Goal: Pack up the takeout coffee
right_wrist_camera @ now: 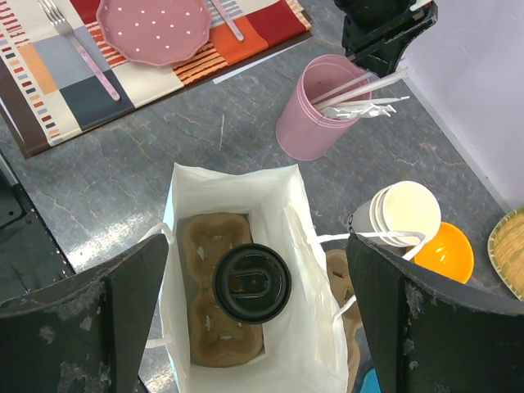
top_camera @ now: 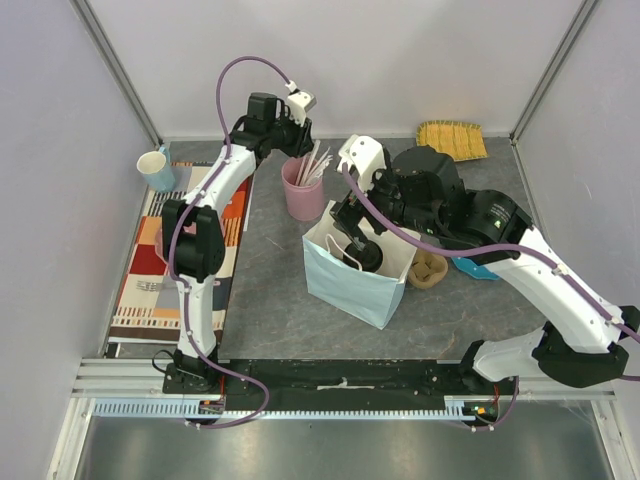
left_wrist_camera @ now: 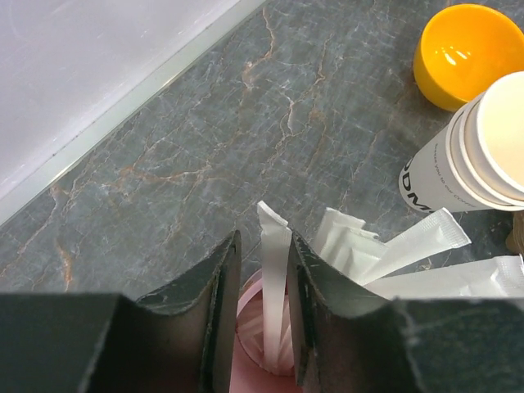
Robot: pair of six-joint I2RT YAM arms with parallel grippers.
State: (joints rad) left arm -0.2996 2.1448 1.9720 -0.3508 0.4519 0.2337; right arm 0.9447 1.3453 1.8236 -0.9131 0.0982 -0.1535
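Okay, takeout coffee (right_wrist_camera: 251,282): it's down in the bag, white cup with its round black lid facing up, seated in a brown cardboard carrier (right_wrist_camera: 205,246) on the bag floor.
Paper bag (top_camera: 345,280): pale blue outside and white inside, it stands open-mouthed near the middle of the desk (top_camera: 280,310), with its cord handles draped over the rim.
Right gripper (right_wrist_camera: 254,270): spread wide, one finger out past each side of the bag's mouth. It hangs straight above the coffee lid, touching nothing and carrying nothing.
Left gripper (left_wrist_camera: 264,246): jaws narrow, up at the back of the desk with the tips at the mouth of the pink cup (right_wrist_camera: 307,123). A white paper-wrapped straw (left_wrist_camera: 275,278) stands right between the fingers (left_wrist_camera: 221,311), but I cannot tell whether they actually pinch it.
Pink cup: it stands just beyond the bag's far corner, stuffed with wrapped straws and white packets that lean out over the rim.
Stack of lidless white cups (right_wrist_camera: 405,213): near the bag, on the side away from the placemat, with an orange bowl (right_wrist_camera: 446,250) just beside it.
Placemat (right_wrist_camera: 82,90): striped and lying along the left side of the desk, it carries a pink dotted plate (right_wrist_camera: 151,29) and a fork (right_wrist_camera: 78,49).
Mug (top_camera: 155,168): light blue, over in the far left corner.
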